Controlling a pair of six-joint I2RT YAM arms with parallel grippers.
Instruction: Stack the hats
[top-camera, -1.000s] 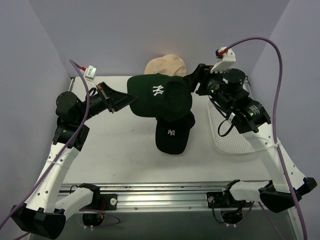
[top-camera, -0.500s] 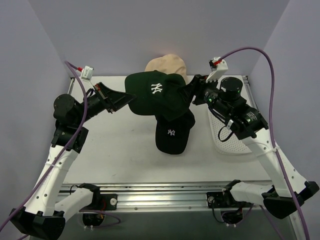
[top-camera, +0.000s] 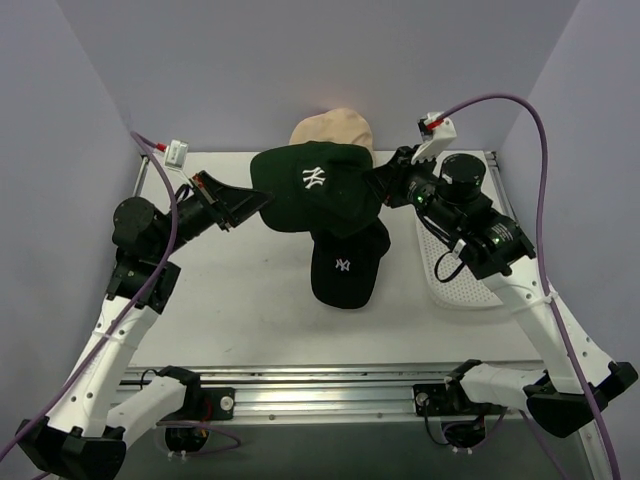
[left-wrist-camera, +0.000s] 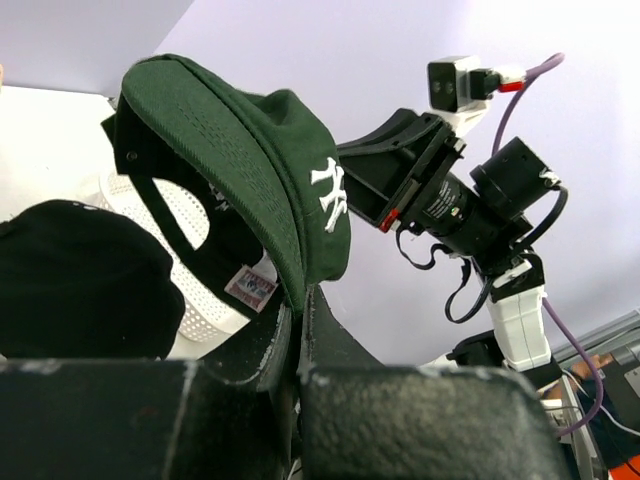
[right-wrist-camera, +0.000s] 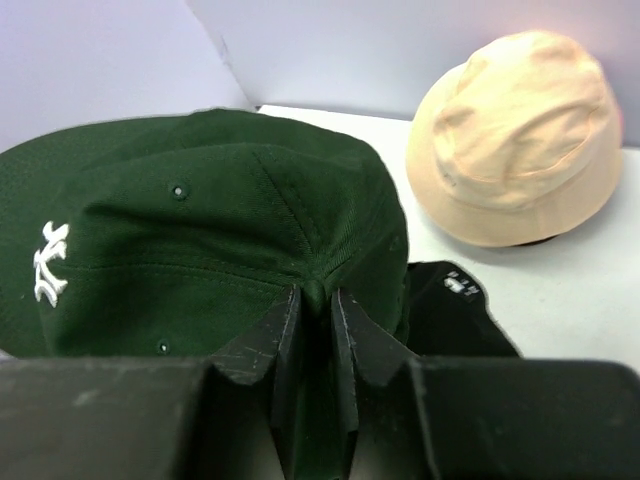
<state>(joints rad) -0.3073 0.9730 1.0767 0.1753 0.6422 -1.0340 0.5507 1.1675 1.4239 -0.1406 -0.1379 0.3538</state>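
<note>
Hats come in three here: the dark green hat (top-camera: 315, 188), white logo stitched on its front, is held up off the table (top-camera: 240, 300) between the two arms. The left gripper (top-camera: 262, 200) has its fingers pressed together on the hat's edge on the logo side, and in the left wrist view the open underside with a small label shows above them. The right gripper (top-camera: 378, 180) pinches a fold of green fabric at the opposite side of the crown, jaws nearly closed on it. Below and nearer the arm bases lies the black baseball cap (top-camera: 345, 265), flat on the table, its far part hidden under the green one from above; whether the two touch cannot be told. The tan bucket hat (top-camera: 335, 128) sits at the far edge by the back wall, just behind the green hat. A white perforated tray (top-camera: 470, 285) rests on the right side, beneath the right arm.
</note>
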